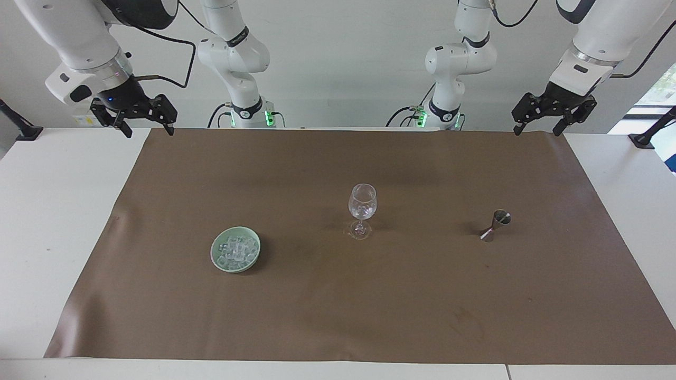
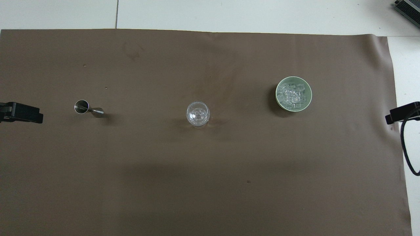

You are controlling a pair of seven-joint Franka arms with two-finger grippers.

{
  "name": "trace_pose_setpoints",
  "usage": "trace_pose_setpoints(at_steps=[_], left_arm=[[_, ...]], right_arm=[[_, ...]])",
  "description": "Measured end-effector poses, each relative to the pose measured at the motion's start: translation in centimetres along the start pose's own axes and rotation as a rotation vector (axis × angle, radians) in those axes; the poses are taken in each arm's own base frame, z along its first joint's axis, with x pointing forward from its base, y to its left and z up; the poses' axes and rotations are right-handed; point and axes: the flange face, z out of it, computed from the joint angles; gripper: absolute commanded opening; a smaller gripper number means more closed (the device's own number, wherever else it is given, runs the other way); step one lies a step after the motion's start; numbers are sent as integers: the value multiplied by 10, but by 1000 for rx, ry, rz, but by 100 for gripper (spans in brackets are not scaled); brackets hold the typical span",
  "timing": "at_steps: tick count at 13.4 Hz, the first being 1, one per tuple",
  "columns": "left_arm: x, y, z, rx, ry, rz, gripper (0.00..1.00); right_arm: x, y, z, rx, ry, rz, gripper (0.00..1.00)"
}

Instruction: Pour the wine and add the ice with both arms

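Right now both my grippers hang released and empty — my left gripper (image 1: 553, 122) over the mat's side at the left arm's end, my right gripper (image 1: 134, 121) over the side at the right arm's end. Well apart from both, the ice (image 1: 236, 251) sits heaped in a pale green dish (image 1: 215, 256) on the brown mat (image 1: 338, 306) — a wine glass (image 1: 362, 207) stands upright mid-mat, and a metal jigger (image 1: 495, 225) toward my left arm's end.

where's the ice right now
The ice sits heaped in the pale green dish on the brown mat, toward the right arm's end of the table, slightly farther from the robots than the wine glass.
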Motion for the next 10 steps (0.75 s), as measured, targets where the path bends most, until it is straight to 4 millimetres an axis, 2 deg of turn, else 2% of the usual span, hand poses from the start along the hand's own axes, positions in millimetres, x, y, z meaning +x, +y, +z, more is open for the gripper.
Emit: trace_pose_setpoints(at_steps=[10], left_arm=[[0, 0, 0, 0, 0, 0, 100]], right_arm=[[-4, 2, -5, -2, 10, 6, 100]])
